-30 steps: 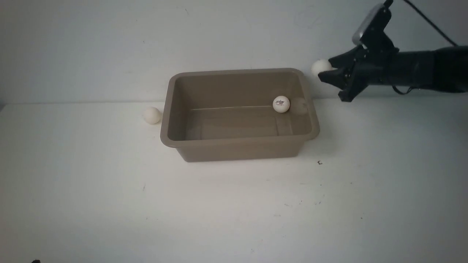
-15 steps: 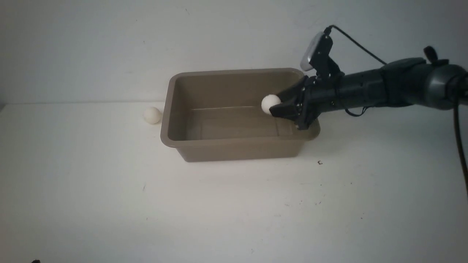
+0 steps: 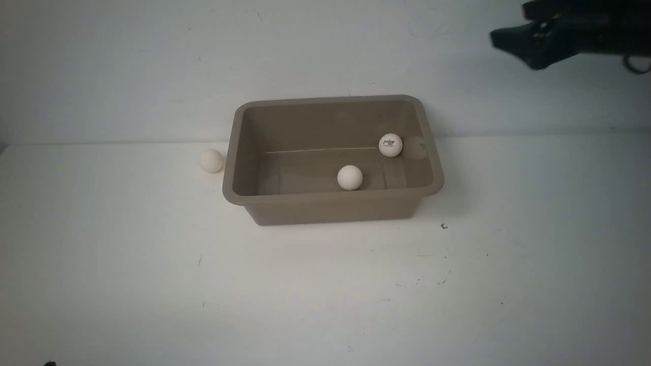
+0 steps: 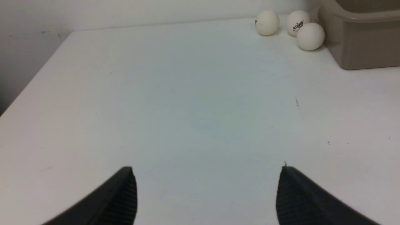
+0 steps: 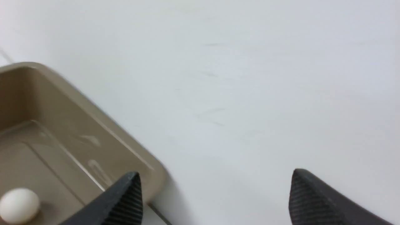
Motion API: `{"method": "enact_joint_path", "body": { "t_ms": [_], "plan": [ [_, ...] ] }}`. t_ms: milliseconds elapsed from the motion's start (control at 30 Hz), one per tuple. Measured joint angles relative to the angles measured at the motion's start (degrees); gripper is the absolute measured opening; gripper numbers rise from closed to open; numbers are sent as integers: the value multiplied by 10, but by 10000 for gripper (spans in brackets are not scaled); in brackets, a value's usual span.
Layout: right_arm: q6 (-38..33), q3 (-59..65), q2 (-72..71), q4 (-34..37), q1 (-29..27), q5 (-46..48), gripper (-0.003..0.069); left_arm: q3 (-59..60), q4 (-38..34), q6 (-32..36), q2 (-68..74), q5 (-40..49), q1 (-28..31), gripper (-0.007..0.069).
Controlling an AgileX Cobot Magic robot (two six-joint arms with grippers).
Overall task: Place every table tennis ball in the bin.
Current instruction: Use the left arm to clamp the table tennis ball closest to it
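The taupe bin point(image 3: 330, 207) stands mid-table. Two white table tennis balls lie on its floor: a logo-printed one point(image 3: 390, 145) at the far right wall and a plain one point(image 3: 350, 177) near the front wall, the latter also in the right wrist view point(image 5: 18, 204). Another ball point(image 3: 211, 160) rests on the table just left of the bin. In the left wrist view three balls point(image 4: 267, 22) point(image 4: 298, 22) point(image 4: 310, 36) sit beside the bin's outer wall point(image 4: 359, 50). My right gripper point(image 3: 508, 43) point(image 5: 215, 187) hangs open and empty, high and right of the bin. My left gripper point(image 4: 207, 187) is open over bare table.
White tabletop point(image 3: 325, 295) meets a white wall behind the bin. A small dark speck point(image 3: 444, 226) lies right of the bin's front corner. The table's left edge point(image 4: 34, 78) shows in the left wrist view.
My right gripper carried a ball over the bin, opened and let it go. The ball now lies on the bin floor, and the arm has pulled up and to the right.
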Motion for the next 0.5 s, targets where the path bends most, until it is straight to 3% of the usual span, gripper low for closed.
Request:
{"method": "enact_joint_path", "body": {
  "t_ms": [200,233,300,333,500],
  "plan": [
    [102,0,-64,-111,-40,52,567,0,0,0,0,0,0,541],
    [141,0,-91,-156,-41,63,567,0,0,0,0,0,0,541],
    [165,0,-113,-193,-41,63,567,0,0,0,0,0,0,541],
    [208,0,-147,-243,-41,54,567,0,0,0,0,0,0,541],
    [323,0,-212,-349,-41,17,567,0,0,0,0,0,0,541]
  ]
}}
